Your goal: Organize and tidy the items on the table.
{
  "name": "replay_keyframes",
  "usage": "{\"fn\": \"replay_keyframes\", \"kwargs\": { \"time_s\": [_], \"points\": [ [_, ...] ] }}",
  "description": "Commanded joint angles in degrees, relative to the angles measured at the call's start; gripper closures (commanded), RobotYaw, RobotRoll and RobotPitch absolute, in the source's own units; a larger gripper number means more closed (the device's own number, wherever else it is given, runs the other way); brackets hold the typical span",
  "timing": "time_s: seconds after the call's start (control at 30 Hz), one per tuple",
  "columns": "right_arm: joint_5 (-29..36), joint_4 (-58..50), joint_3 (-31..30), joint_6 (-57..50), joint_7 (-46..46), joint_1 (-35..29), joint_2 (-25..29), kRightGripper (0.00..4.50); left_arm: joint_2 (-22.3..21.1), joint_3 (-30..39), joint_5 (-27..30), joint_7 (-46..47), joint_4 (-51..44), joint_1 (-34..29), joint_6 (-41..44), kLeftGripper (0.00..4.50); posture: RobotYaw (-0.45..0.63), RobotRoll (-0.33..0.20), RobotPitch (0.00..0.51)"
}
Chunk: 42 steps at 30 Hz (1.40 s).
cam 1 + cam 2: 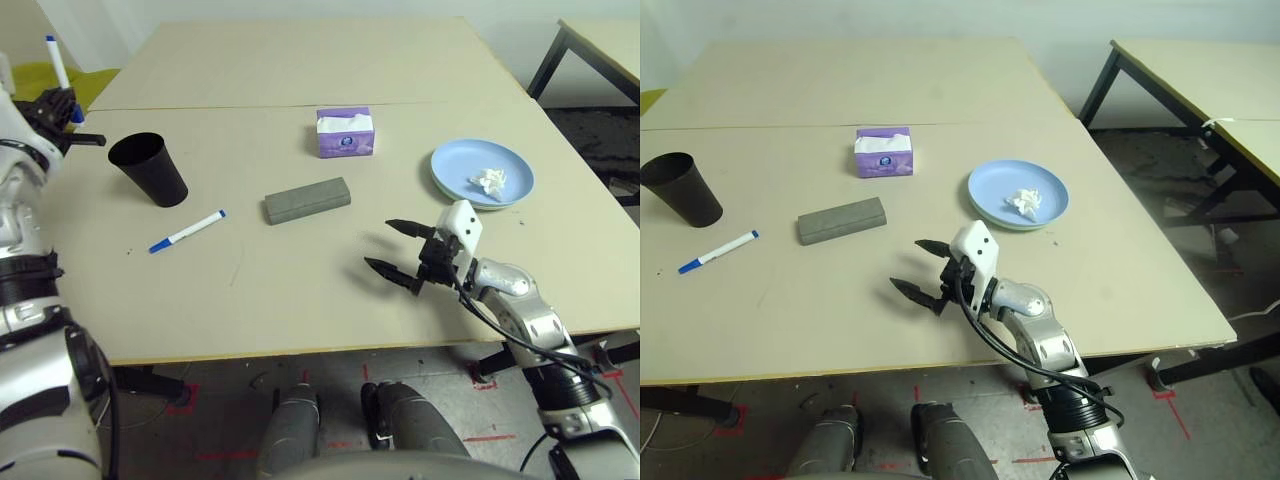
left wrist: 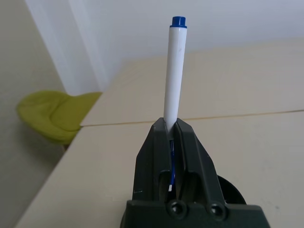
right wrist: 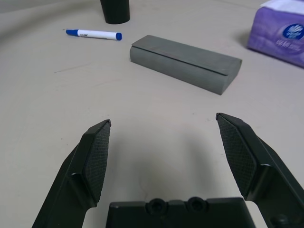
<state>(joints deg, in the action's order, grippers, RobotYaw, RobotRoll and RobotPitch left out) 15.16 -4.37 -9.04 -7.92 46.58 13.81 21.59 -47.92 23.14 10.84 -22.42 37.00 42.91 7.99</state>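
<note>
At the table's (image 1: 280,300) far left edge my left gripper (image 2: 172,124) is raised and shut on a white blue-capped marker (image 2: 175,76), which stands upright beside the black cup (image 1: 150,168). Another marker (image 1: 188,231) lies flat in front of the cup. The grey glasses case (image 1: 307,200) rests mid-table. My right gripper (image 1: 380,244) hovers open and empty just above the tabletop, pointing toward the case from the right. A crumpled white tissue (image 1: 489,180) sits on the light-blue plate (image 1: 455,162), which is stacked on a light-green one (image 1: 441,191).
A purple tissue box (image 1: 345,132) stands behind the case. A seam runs across the tabletop beyond it. A separate black-legged table (image 1: 1200,70) is at the far right, and a yellow-green chair (image 2: 57,114) sits past the left edge.
</note>
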Motion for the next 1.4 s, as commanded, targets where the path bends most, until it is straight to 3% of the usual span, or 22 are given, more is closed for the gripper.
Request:
{"fn": "replay_keyframes", "kwargs": {
  "time_s": [0.03, 0.4, 0.73, 0.87, 1.07, 1.2, 1.4],
  "points": [
    [-0.2, -1.36, 0.57, -0.74, -0.37, -0.88, 0.92, 0.0, 1.3, -0.55, -0.35, 0.34, 3.97, 0.2, -3.71, 4.48, -0.08, 0.0, 0.142],
    [0.2, -1.49, 1.38, -1.17, 0.17, 1.1, 2.13, 0.0, 3.69, 1.34, 1.6, 2.05, 5.74, -4.7, -6.47, 4.48, -0.08, 0.0, 0.146],
    [0.15, -0.11, 1.24, -0.77, 0.68, 2.71, 1.91, 0.0, 2.07, 2.34, 3.5, 1.57, 1.32, -6.0, -4.07, 1.22, -0.07, 0.0, 0.149],
    [0.04, 0.45, 1.11, -0.19, 1.07, 2.59, 1.75, 0.0, -0.39, -0.65, 2.94, -2.38, -5.84, -4.17, -2.17, 0.02, -0.07, 0.0, 0.149],
    [-0.32, 1.51, 0.62, 0.77, 1.51, 2.48, 1.4, 0.0, -1.4, -16.34, 6.14, -20.95, -27.51, 2.92, 9.89, 0.02, -0.07, 0.0, 0.152],
    [-0.62, 1.43, 0.08, 1.0, 1.38, 2.37, 0.84, 0.0, -5.47, -26.97, 1.6, -32.02, -34.96, -2.72, 11.57, 0.02, -0.08, 0.0, 0.152],
    [-0.82, 0.3, -0.37, 1.14, 0.9, 1.32, 0.52, 0.0, -14.97, -34.74, -9.2, -38.22, -30.41, -13.58, 11.24, 0.02, -0.11, 0.0, 0.153]
  ]
}}
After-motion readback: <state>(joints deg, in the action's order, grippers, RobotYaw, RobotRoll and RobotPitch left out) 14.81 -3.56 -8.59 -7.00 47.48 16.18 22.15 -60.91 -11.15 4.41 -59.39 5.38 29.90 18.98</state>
